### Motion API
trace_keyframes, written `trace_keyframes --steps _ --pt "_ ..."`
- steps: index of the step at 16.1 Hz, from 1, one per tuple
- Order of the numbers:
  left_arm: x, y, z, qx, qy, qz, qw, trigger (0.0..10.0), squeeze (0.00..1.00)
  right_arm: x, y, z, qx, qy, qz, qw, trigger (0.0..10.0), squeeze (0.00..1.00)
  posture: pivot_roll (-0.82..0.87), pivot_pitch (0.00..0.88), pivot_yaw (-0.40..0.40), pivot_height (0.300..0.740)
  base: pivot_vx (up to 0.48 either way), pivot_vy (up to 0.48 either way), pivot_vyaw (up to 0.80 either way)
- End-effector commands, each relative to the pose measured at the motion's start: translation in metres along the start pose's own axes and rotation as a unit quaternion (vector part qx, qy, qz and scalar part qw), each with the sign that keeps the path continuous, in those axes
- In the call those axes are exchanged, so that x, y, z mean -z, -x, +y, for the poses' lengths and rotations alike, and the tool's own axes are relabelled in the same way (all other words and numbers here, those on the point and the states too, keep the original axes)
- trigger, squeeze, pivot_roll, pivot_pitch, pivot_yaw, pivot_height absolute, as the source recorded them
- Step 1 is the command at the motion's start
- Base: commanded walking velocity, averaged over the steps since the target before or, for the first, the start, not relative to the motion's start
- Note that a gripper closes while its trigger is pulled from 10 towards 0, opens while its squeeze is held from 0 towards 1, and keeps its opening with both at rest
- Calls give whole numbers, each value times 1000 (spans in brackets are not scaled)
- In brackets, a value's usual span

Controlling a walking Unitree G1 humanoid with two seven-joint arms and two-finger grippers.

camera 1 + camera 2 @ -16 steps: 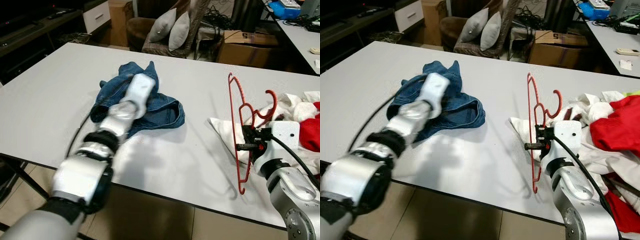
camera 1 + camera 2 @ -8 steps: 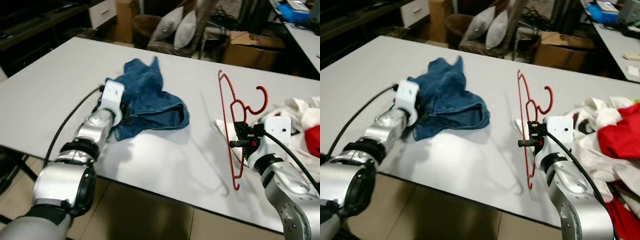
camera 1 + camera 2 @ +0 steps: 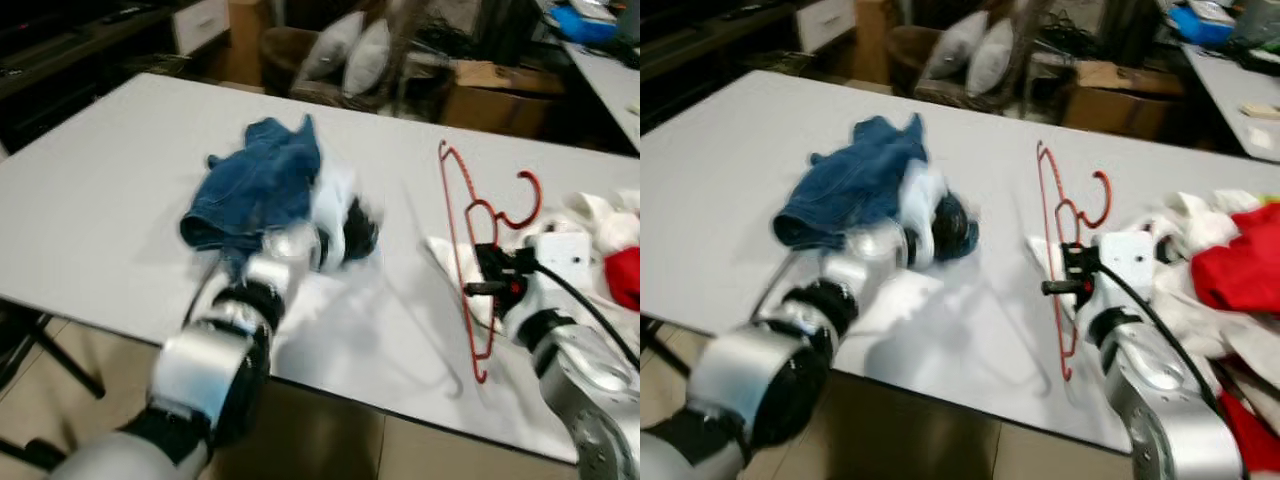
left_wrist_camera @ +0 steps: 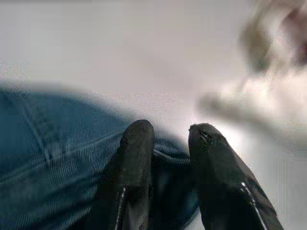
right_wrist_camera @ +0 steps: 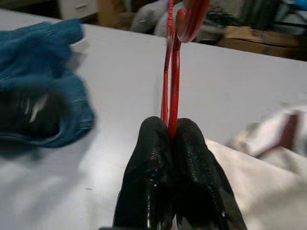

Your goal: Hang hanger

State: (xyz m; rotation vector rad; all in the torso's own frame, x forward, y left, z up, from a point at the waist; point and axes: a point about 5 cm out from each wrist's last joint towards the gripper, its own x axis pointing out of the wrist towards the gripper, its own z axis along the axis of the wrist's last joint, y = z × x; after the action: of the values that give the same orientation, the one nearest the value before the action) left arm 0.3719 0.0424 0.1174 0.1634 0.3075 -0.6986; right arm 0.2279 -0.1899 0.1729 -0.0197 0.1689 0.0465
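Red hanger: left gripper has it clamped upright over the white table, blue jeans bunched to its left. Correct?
Wrong arm. The right gripper is shut on the red hanger, as the right wrist view shows. The left gripper is at the blue jeans. The rest holds: the hanger stands upright over the white table, jeans to its left.

Red hanger (image 3: 462, 235); blue denim jeans (image 3: 252, 185); white table (image 3: 110, 170).
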Motion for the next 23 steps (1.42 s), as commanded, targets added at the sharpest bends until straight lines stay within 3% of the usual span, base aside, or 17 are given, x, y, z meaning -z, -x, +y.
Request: trace_keyframes --steps 1,2,5,9,11,13,14,15,18,19,20,22,23 --pt "7 6 17 -66 -55 44 995 10000 0 -3 5 -5 15 5 -2 1000 10000 0 -181 0 19 740 0 0 0" --pt "16 16 36 -133 -47 61 988 10000 0 -2 8 -6 22 4 -1 1000 10000 0 -192 0 31 740 0 0 0" --pt "23 26 53 -166 -50 73 982 10000 0 -2 8 -4 19 0 0 1000 10000 0 -177 0 26 740 0 0 0" --pt "43 59 93 -257 -29 96 961 10000 0 -2 2 1 4 -4 2 1000 10000 0 -143 0 1 740 0 0 0" --pt "58 82 115 -304 -4 106 947 10000 0 -1 0 4 -6 -5 3 1000 10000 0 -129 0 -12 740 0 0 0" --pt "68 96 125 -322 8 111 940 10000 0 -1 -2 6 -12 -6 4 1000 10000 0 -119 0 -19 740 0 0 0" --pt "73 102 127 -326 16 108 939 10000 0 0 -3 7 -15 -6 4 1000 10000 0 -112 0 -25 740 0 0 0" --pt "75 101 125 -309 26 97 946 10000 0 0 -3 8 -19 -7 5 1000 10000 0 -105 0 -31 740 0 0 0" --pt "75 88 108 -240 46 66 967 10000 0 1 -6 10 -26 -6 6 1000 10000 0 -98 0 -38 740 0 0 0" --pt "57 86 111 -227 69 -1 971 10000 0 -1 -6 10 -27 -6 2 1000 10000 0 -101 0 -28 740 0 0 0" --pt "47 87 113 -221 75 -33 972 10000 1000 0 -5 10 -27 -6 1 1000 10000 0 -100 0 -17 740 0 0 0" --pt "16 95 117 -179 81 -142 970 10000 1000 3 0 8 -19 -8 2 1000 10000 0 -93 0 8 740 0 0 0" --pt "5 100 116 -167 70 -174 968 10000 1000 5 2 7 -16 -8 2 1000 10000 0 -93 0 19 740 0 0 0"
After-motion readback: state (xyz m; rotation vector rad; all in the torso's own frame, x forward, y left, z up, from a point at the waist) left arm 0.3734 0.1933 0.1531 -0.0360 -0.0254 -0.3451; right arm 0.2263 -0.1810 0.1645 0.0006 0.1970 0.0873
